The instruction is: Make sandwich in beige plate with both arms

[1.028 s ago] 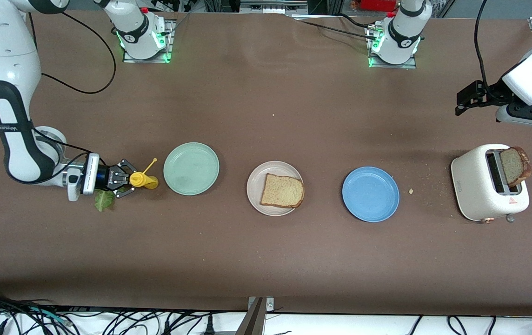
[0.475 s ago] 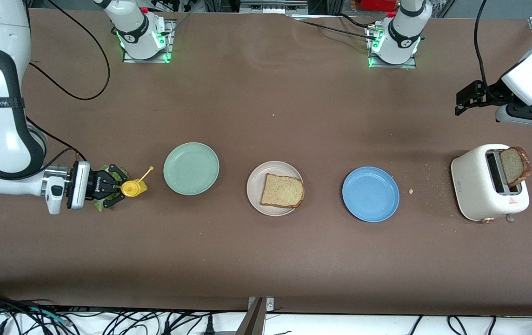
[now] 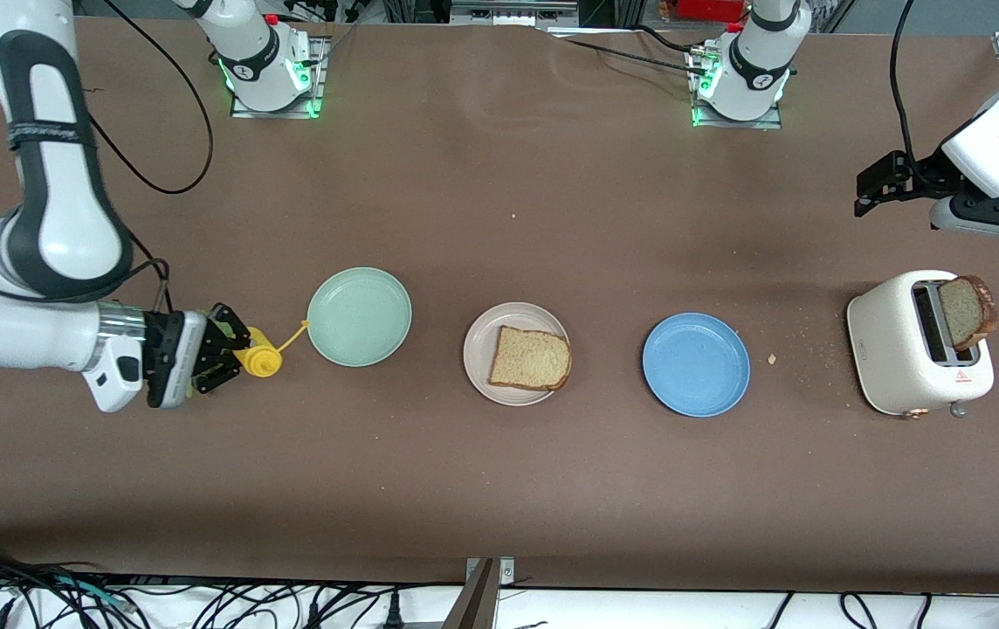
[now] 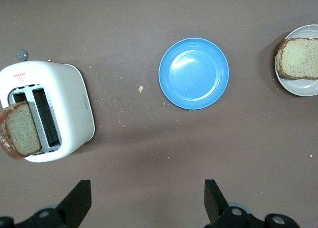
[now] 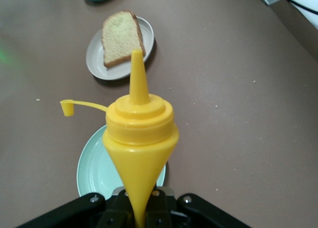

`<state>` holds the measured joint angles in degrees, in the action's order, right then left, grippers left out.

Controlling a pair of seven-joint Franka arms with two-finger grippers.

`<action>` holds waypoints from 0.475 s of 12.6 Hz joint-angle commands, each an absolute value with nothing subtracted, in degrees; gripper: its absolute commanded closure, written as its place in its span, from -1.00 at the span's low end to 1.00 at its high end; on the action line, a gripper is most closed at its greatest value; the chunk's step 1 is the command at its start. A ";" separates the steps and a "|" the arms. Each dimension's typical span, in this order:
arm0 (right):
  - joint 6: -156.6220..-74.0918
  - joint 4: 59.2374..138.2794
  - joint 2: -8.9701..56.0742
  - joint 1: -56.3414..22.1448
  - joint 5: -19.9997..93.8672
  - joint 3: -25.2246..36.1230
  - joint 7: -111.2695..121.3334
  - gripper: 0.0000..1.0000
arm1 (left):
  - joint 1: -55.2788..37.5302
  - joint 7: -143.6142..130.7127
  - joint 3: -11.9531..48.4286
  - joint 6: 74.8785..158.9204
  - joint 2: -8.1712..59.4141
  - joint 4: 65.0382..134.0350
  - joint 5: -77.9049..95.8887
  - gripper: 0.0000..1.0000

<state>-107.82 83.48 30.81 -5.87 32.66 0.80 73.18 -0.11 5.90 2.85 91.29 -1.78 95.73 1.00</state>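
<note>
Toast slice (image 3: 530, 359) is lying flat on the beige plate (image 3: 482, 335), which is sitting just below the middle of the front frame, between the mint-green plate (image 3: 359, 316) and the blue plate (image 3: 696, 364). In the right wrist frame that plate (image 5: 95, 59) and its toast slice (image 5: 120, 38) are showing near the top, with the mint-green plate (image 5: 92, 172) low in the frame.

At the left-centre of the front frame, the right gripper (image 3: 218, 349) is pinching a yellow squeeze bottle (image 3: 258, 360) low at its body, the bottle tipped so that its nozzle is pointing toward the mint-green plate; its loose cap is dangling on a thin tether (image 3: 292, 335) that is reaching that plate's rim. In the right wrist frame the yellow bottle (image 5: 140, 148) is filling the centre, fingers closed on its narrow end.

At the right edge of the front frame, the left gripper (image 3: 879, 183) is hanging over bare table above the white toaster (image 3: 897, 349), fingers spread apart and holding nothing; the left arm is waiting. A second toast slice (image 3: 964, 310) is standing up out of a toaster slot. In the left wrist frame the toaster (image 4: 64, 106) is sitting at the left, the blue plate (image 4: 194, 73) at top centre.
</note>
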 commanded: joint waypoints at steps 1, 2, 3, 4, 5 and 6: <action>-108.81 80.69 30.67 -10.79 24.56 1.06 65.06 0.99 | 0.00 6.24 3.08 90.88 -2.20 95.89 0.35 -1.00; -109.94 80.42 30.67 -12.90 20.43 1.05 63.82 0.99 | 0.00 6.24 3.08 90.88 -2.20 95.89 0.35 -1.00; -110.73 80.42 30.67 -14.49 16.21 0.88 62.33 0.99 | 0.00 6.24 3.08 90.88 -2.20 95.89 0.35 -1.00; -110.92 80.33 30.67 -15.98 12.08 -0.25 61.01 0.99 | 0.00 6.24 3.08 90.88 -2.20 95.89 0.35 -1.00; -111.44 80.33 30.59 -17.65 6.99 -1.22 58.47 0.99 | 0.00 6.24 3.08 90.88 -2.20 95.89 0.35 -1.00; -111.88 80.33 30.59 -19.15 2.59 -2.36 55.84 0.99 | 0.00 6.24 3.08 90.88 -2.20 95.89 0.35 -1.00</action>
